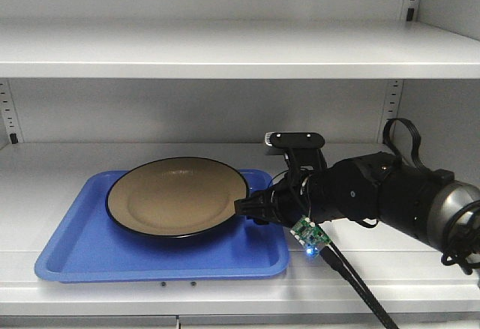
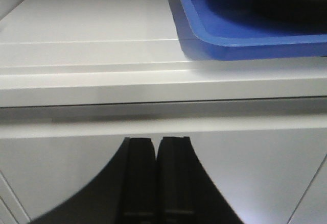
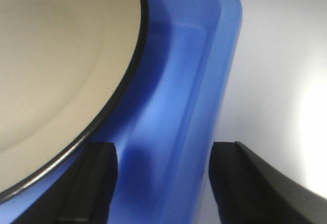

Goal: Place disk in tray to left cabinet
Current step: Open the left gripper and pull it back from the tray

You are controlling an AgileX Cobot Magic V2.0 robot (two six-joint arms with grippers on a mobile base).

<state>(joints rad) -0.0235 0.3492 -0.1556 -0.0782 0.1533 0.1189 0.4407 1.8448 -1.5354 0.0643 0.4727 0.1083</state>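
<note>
Already sitting on the left cabinet point(image 1: 225, 48) shelf: disk point(image 1: 176, 196) inside tray point(image 1: 82, 250), right gripper point(image 1: 249, 207) spread wide around the tray's right rim, left gripper point(image 2: 156, 175) pressed closed below that shelf

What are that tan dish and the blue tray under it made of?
The disk looks like glazed ceramic or melamine: glossy tan surface, thin black rim; which one is unclear. The tray looks like moulded plastic: uniform blue, rounded corners, soft sheen on its low rim.
</note>
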